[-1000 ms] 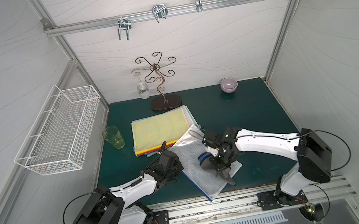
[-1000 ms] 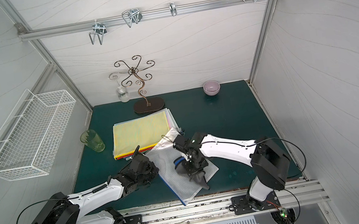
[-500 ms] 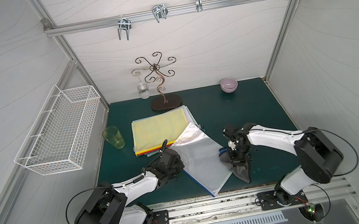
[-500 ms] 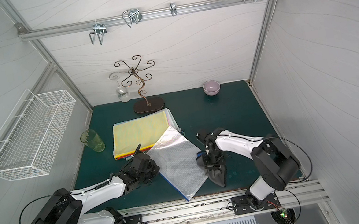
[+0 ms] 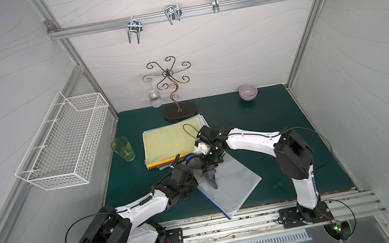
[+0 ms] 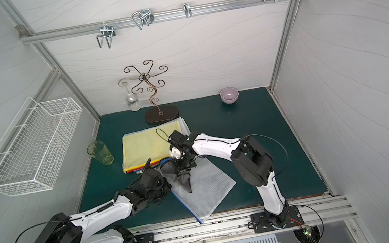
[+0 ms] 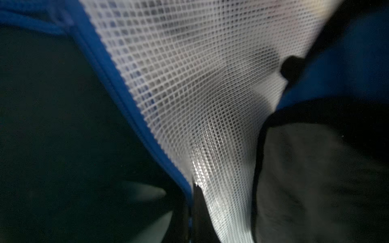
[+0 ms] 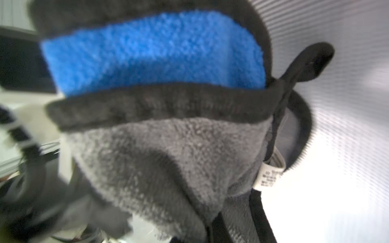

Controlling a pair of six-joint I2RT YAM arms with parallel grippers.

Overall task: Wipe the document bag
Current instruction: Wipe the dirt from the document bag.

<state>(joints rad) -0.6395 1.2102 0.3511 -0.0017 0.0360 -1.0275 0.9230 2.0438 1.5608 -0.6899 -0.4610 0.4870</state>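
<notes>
The document bag (image 5: 236,184) (image 6: 207,189), white mesh with a blue zip edge, lies flat on the green mat near the front. My left gripper (image 5: 193,178) (image 6: 169,184) is shut on its left edge. In the left wrist view the mesh (image 7: 200,84) and its blue edge run down into the shut jaws. My right gripper (image 5: 209,159) (image 6: 182,165) is shut on a grey and blue cloth (image 5: 206,172) (image 6: 183,180) (image 8: 168,147). The cloth drapes over the bag's far-left part, close to the left gripper.
A stack of coloured bags with a yellow one on top (image 5: 170,142) lies just behind. A green glass (image 5: 123,148) stands left of it. A metal scroll stand (image 5: 178,108), a hanging wine glass (image 5: 154,98) and a purple bowl (image 5: 247,91) stand at the back. A wire basket (image 5: 64,146) hangs on the left wall.
The right gripper dragged the cloth right, off the bag's right edge, then came back to the bag's far-left part. The bag stayed flat. The left gripper stayed.
</notes>
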